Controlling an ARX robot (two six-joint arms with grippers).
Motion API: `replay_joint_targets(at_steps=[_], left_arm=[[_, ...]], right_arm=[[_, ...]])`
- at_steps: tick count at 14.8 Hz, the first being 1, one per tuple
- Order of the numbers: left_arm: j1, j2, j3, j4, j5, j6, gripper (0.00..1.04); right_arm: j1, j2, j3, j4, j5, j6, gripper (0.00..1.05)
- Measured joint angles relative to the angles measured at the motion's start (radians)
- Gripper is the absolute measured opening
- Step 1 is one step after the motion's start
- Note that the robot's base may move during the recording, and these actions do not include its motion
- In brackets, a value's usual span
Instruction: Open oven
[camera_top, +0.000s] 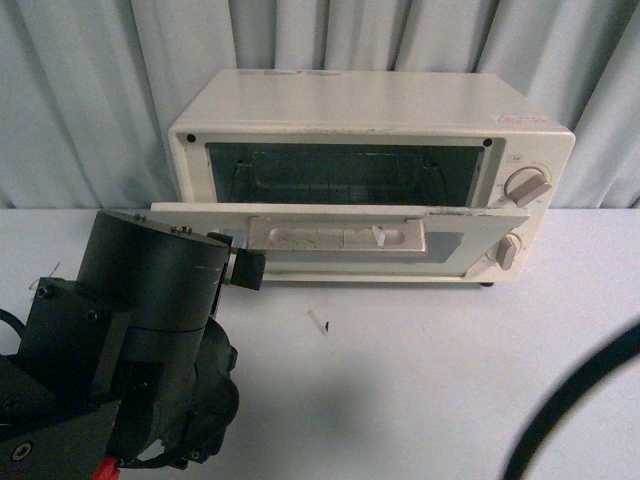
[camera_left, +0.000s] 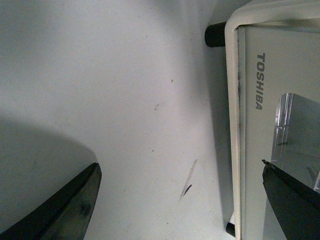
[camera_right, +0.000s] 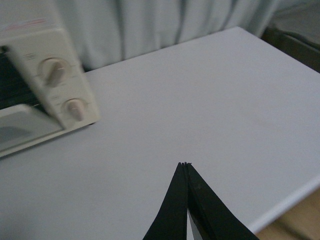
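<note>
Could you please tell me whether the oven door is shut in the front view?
No, the door is swung down partway, leaving the inside of the oven exposed above it.

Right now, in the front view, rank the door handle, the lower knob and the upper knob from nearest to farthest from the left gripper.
1. Door handle, just right of the left gripper.
2. Lower knob, right end of the oven.
3. Upper knob, above it, slightly farther.

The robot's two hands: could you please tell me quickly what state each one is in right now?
Left hand: open at the edge of the oven door, gripping nothing.
Right hand: closed, empty, over the table.
</note>
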Motion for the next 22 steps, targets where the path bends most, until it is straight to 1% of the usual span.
replay_joint_targets(at_steps=[1, 2, 3, 4, 5, 6, 7, 8, 9, 10, 11, 19, 20, 21, 22], left_arm=[[0.0, 0.0, 0.0, 0.0, 0.0, 0.0, 0.98], [0.0, 0.0, 0.0, -0.001, 0.0, 0.0, 0.98], [0.0, 0.0, 0.0, -0.001, 0.0, 0.0, 0.98], [0.0, 0.0, 0.0, -0.001, 0.0, 0.0, 0.98], [0.0, 0.0, 0.0, 0.0, 0.002, 0.0, 0.98], [-0.001, 0.0, 0.0, -0.002, 0.002, 0.0, 0.98], [0.009, 0.0, 0.001, 0.001, -0.005, 0.0, 0.98], [0.005, 0.0, 0.001, 0.0, -0.003, 0.0, 0.98], [0.003, 0.0, 0.0, -0.003, 0.003, 0.0, 0.98], [0.003, 0.0, 0.0, -0.001, 0.002, 0.0, 0.98], [0.003, 0.0, 0.0, -0.001, 0.0, -0.001, 0.98], [0.003, 0.0, 0.0, -0.001, 0.0, -0.001, 0.98], [0.003, 0.0, 0.0, -0.001, 0.0, -0.001, 0.98], [0.003, 0.0, 0.0, -0.001, 0.0, -0.001, 0.98], [0.003, 0.019, -0.023, 0.123, -0.035, 0.071, 0.98]], right_arm=[[-0.04, -0.356, -0.024, -0.45, 0.013, 0.232, 0.18], [-0.111, -0.439, -0.04, -0.549, -0.047, 0.294, 0.27], [-0.178, -0.467, -0.052, -0.604, -0.082, 0.311, 0.34], [-0.265, -0.468, -0.067, -0.643, -0.135, 0.335, 0.46], [-0.338, -0.545, -0.14, -0.416, -0.316, 0.264, 0.5], [-0.477, -0.762, -0.264, -0.234, -0.543, 0.117, 0.39], [-0.563, -0.878, -0.293, -0.056, -0.698, -0.063, 0.28], [-0.56, -0.908, -0.315, -0.008, -0.842, -0.226, 0.16], [-0.554, -0.909, -0.327, -0.024, -0.895, -0.356, 0.01], [-0.555, -0.909, -0.327, -0.011, -0.893, -0.421, 0.02], [-0.555, -0.909, -0.327, -0.014, -0.893, -0.443, 0.02], [-0.555, -0.909, -0.327, -0.014, -0.893, -0.467, 0.02], [-0.555, -0.909, -0.327, -0.014, -0.894, -0.468, 0.11], [-0.555, -0.909, -0.327, -0.014, -0.893, -0.468, 0.24], [-0.555, -0.909, -0.327, -0.014, -0.894, -0.468, 0.38]])
